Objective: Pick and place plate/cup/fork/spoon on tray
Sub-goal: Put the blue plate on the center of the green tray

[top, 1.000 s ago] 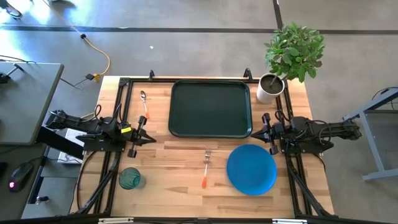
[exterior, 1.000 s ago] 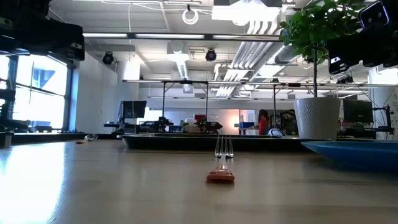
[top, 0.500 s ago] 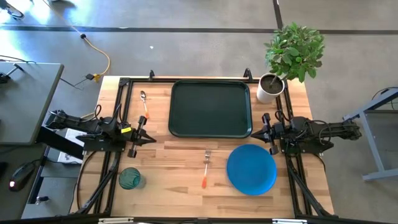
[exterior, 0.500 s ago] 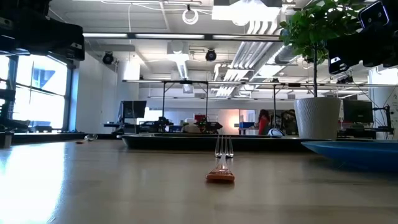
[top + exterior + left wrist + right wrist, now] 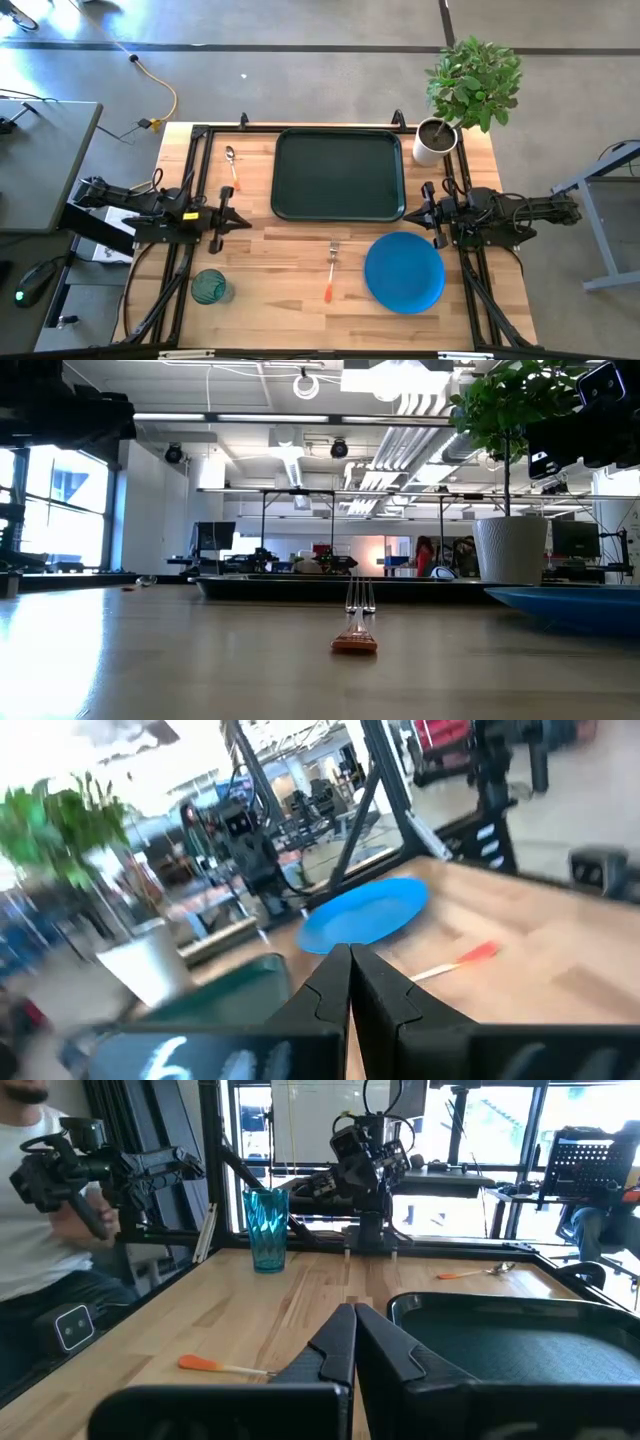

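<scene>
The dark-green tray [image 5: 338,173] lies at the table's far middle. The blue plate [image 5: 404,272] lies flat near the right. The fork [image 5: 331,270] lies left of the plate, tines toward the tray. The teal cup [image 5: 209,287] stands upright near the left front. The spoon [image 5: 232,165] lies left of the tray. My left gripper [image 5: 238,222] is shut and empty at the table's left side, between spoon and cup. My right gripper [image 5: 412,213] is shut and empty at the tray's near right corner, above the plate's far edge.
A white pot with a green plant [image 5: 433,142] stands at the far right corner, beside the tray. Black frame rails [image 5: 190,180] run along the table's left and right sides. A person [image 5: 40,1230] sits beyond the near edge, holding a control handle.
My left arm has started to move: its wrist has turned a little in the high view, and its dark shape has turned slightly in the low view. The plate, cup, fork, spoon and tray have stayed in place.
</scene>
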### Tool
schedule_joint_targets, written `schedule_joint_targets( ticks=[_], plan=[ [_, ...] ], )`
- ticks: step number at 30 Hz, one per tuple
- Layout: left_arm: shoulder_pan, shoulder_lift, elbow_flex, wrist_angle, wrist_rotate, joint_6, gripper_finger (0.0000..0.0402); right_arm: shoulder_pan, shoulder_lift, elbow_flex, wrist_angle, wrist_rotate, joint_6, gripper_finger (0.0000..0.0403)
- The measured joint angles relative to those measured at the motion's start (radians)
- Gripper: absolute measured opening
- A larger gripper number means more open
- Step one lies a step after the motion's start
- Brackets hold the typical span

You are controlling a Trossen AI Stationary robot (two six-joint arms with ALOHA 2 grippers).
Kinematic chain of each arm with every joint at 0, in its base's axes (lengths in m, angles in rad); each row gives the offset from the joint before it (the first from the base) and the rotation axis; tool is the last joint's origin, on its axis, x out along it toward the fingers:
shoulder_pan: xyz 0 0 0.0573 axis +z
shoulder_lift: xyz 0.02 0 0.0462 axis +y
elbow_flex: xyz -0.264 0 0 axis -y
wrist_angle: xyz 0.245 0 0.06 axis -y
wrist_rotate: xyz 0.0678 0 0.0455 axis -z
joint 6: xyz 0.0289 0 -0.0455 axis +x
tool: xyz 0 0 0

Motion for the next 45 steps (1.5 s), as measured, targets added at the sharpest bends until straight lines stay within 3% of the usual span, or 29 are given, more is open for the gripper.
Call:
schedule_joint_targets(
  ticks=[10, 16, 21, 26, 28, 34, 36, 38, 41, 43, 45],
  plan=[
    [0.000, 0.000, 0.000, 0.012, 0.000, -0.106, 0.0000, 0.000, 0.000, 0.000, 0.000, 0.000, 0.000, 0.0000],
    [0.000, 0.000, 0.000, 0.160, -0.001, -0.134, 0.0000, 0.000, 0.000, 0.000, 0.000, 0.000, 0.000, 0.0000],
    [0.014, 0.000, 0.000, 0.333, -0.188, -0.209, 0.0000, 0.000, 0.000, 0.000, 0.035, 0.033, -0.051, 0.0000],
    [0.031, 0.000, 0.000, 0.400, -0.198, -0.211, 0.0000, 0.000, 0.000, 0.000, 0.130, 0.121, -0.100, 0.0000],
    [0.034, 0.000, 0.000, 0.417, -0.222, -0.181, 0.0000, 0.000, -0.001, 0.000, 0.197, 0.113, -0.037, 0.0000],
    [0.065, 0.000, 0.000, 0.397, -0.450, -0.182, 0.0000, 0.000, -0.001, 0.011, 0.318, 0.109, 0.219, 0.0000],
    [0.090, 0.007, 0.000, 0.345, -0.524, -0.184, 0.0000, -0.004, 0.005, 0.020, 0.315, 0.170, 0.154, 0.0000],
    [0.128, 0.031, 0.000, 0.323, -0.586, -0.196, 0.0000, -0.016, 0.012, 0.029, 0.317, 0.332, 0.117, 0.0000],
    [0.195, 0.091, 0.000, 0.334, -0.580, -0.214, 0.0000, -0.053, 0.024, 0.029, 0.207, 0.575, 0.097, 0.0000],
    [0.239, 0.133, 0.000, 0.361, -0.557, -0.220, 0.0000, -0.095, 0.031, 0.036, 0.073, 0.616, 0.149, 0.0001],
    [0.282, 0.182, 0.000, 0.426, -0.534, -0.213, 0.0000, -0.147, 0.043, 0.078, -0.111, 0.577, 0.273, 0.0001]
  ],
)
